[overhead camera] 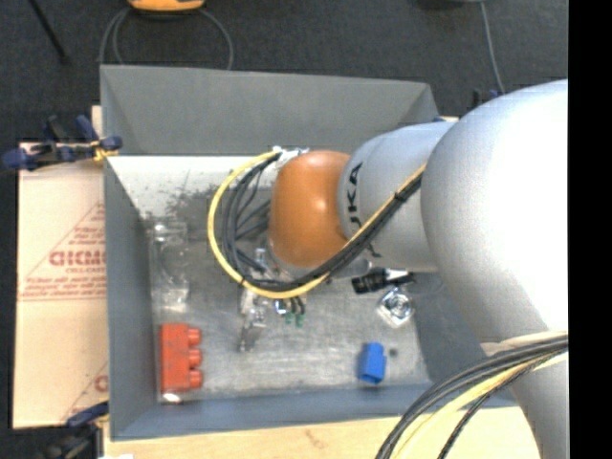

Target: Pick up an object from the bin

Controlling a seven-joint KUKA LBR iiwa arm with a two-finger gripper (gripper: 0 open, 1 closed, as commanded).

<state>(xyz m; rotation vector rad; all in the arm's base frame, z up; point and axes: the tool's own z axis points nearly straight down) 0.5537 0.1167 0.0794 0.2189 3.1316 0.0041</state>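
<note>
My gripper [252, 327] hangs below the orange wrist cover, low over the bin floor a little left of the middle. A small green thing [293, 317] lies just to its right. Left of it a red block [179, 360] with rounded knobs sits in the near left corner. A clear plastic cup [170, 264] lies at the left wall, above the red block. Nothing shows in the gripper.
To the right lie a blue cylinder-shaped piece [372, 362] near the front wall, a shiny metal piece [394, 307] and a short black stick-like thing [379, 280] partly under the arm. The arm and its cables cover the back right of the bin.
</note>
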